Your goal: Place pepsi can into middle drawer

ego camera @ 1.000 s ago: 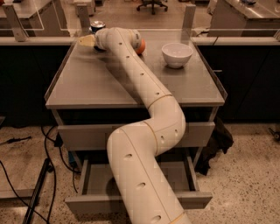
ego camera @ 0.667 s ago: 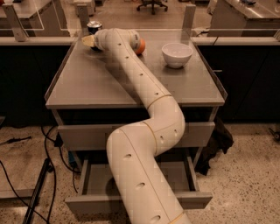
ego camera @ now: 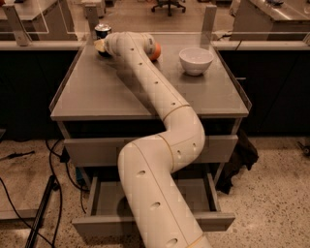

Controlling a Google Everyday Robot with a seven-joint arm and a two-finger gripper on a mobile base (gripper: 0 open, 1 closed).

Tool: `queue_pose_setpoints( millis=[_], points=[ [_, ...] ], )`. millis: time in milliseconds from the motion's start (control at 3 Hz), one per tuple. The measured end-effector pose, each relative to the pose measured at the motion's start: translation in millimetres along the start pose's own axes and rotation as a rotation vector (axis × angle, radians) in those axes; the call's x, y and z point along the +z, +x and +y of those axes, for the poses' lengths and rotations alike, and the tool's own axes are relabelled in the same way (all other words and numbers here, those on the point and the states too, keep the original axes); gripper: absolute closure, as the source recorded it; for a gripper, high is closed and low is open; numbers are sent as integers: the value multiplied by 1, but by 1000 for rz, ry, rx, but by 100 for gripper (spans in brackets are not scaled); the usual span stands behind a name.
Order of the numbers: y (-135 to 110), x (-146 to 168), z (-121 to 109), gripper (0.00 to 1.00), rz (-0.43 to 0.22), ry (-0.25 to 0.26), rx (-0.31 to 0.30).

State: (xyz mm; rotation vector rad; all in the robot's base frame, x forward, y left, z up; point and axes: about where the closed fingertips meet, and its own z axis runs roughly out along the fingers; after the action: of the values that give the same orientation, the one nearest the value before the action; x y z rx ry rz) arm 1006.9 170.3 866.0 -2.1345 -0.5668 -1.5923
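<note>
The gripper (ego camera: 100, 46) was placed against the pepsi can (ego camera: 102, 32) at the far left corner of the counter (ego camera: 97, 92); its grip could not be told. So near the edge, the can could be knocked off by a nudge.

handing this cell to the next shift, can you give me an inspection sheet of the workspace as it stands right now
surface: grey cabinet top, level, nothing along its near edge
job's things: pepsi can upright at the far left corner; lower drawer pulled open, nothing seen in the part that shows
clutter: white bowl at right; orange object partly hidden behind the arm
grippers: gripper at the far left corner, right by the can
cables: black cables on the floor left of the cabinet
surroundings: office chair beyond; dark cloth by the cabinet's right side
</note>
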Motion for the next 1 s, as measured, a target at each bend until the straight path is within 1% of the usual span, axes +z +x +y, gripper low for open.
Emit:
queue_pose_setpoints(
  millis=[333,667,1000],
  points=[
    [0,0,0,100,0,0,0],
    [0,0,0,100,0,0,0],
    [8,-7,1,100,-10,-12,38]
  ],
)
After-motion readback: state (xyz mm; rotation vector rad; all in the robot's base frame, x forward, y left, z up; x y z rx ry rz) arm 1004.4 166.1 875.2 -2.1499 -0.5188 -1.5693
